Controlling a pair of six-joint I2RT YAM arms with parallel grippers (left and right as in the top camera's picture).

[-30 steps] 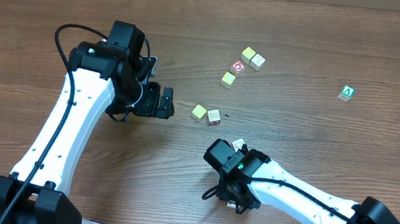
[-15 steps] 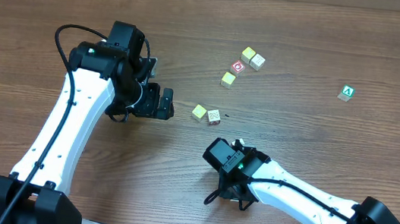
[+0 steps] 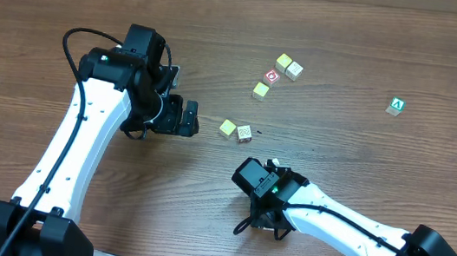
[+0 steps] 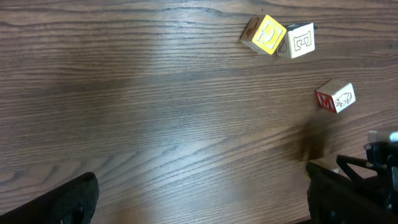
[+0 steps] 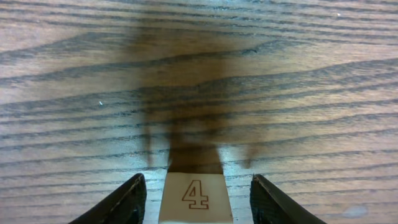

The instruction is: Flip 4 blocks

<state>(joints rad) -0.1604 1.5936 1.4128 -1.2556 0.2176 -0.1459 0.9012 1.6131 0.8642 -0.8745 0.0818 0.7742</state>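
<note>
From overhead, the left fingers (image 3: 187, 116) are spread wide over the counter (image 3: 353, 38) and hold nothing. A yellowish block (image 3: 228, 127) and a reddish-printed cube (image 3: 244, 133) lie just beside them. 3 pale blocks (image 3: 284, 61) (image 3: 294, 70) (image 3: 261, 89) sit around a red-ring cube (image 3: 271, 76), and a green-marked cube (image 3: 397, 105) lies well apart. The right fingers (image 3: 272, 166) are mostly hidden under their wrist housing. In the left wrist view, a yellow-faced block (image 4: 266, 34) touches a cream block printed E (image 4: 300, 40), and a red M cube (image 4: 336, 98) lies nearby. Both fingers are cut off at the bottom corners. In the right wrist view, the block marked 4 (image 5: 196, 196) stands on the counter between parted fingers, with a gap on each side. Its lower part is cropped.
</note>
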